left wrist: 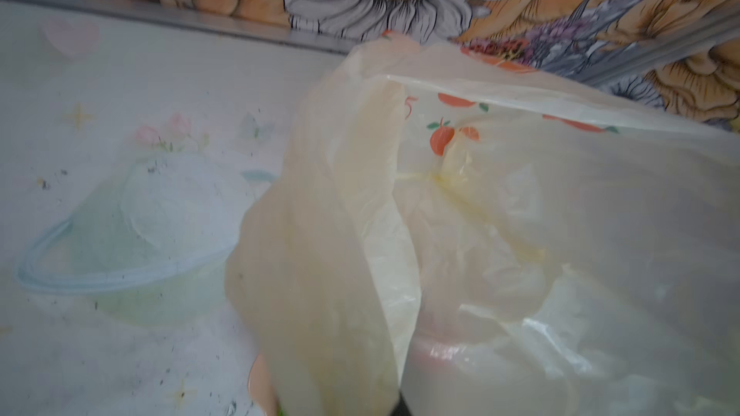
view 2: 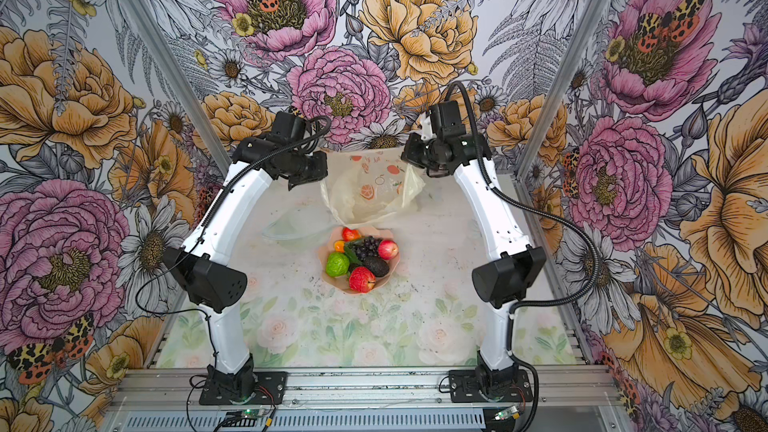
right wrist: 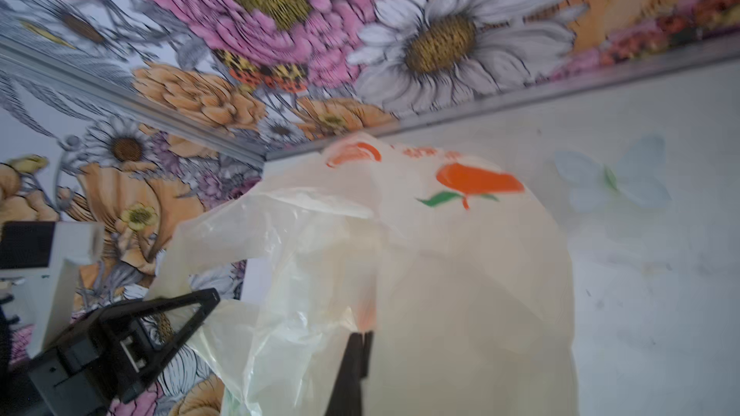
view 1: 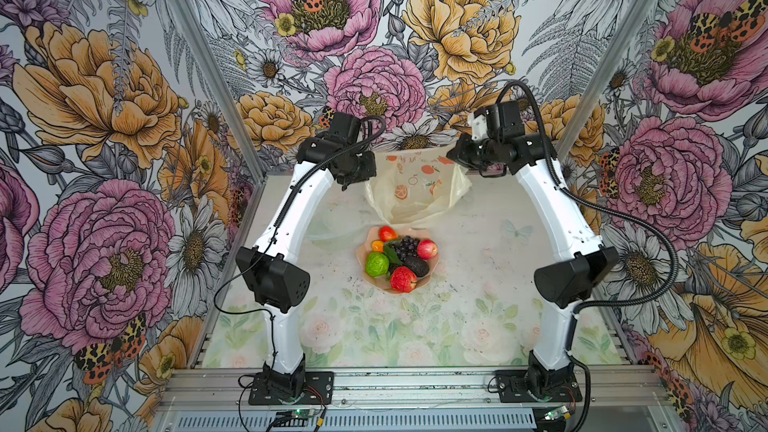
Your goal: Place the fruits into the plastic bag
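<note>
The left claw (left wrist: 401, 406) is squeezed shut on one edge of the plastic bag (view 1: 415, 191). The right claw (right wrist: 359, 354) is squeezed shut on the opposite edge. The bag stretches from one claw to the other, and its mouth gapes open between them. The bag is thin, crinkly and pale yellow. Little orange fruit pictures show on the side of it just past the claws, close to the flowery wall (view 1: 374, 76). The lower part of the bag sags down below the claws toward the bench (view 1: 498, 263).

The fruits (view 1: 399, 257) all sit in a pink bowl (view 1: 426, 282) on the bench. The bowl is nearer the arms' feet than both claws and about halfway between them. It is just beside the low end of the bag.

In the bowl, a strawberry (view 1: 387, 233) and a small orange (view 1: 377, 246) lie on the side nearest the left claw. A red apple (view 1: 427, 249) lies on the side nearest the right claw. The dark grapes (view 1: 405, 247) sit in the middle. A lime-green fruit (view 1: 377, 264), a dark avocado (view 1: 415, 266) and a second red apple (view 1: 403, 279) lie farthest from the claws.

A pale ringed planet is printed on the bench below the left claw, next to the bag and well apart from the right claw.
</note>
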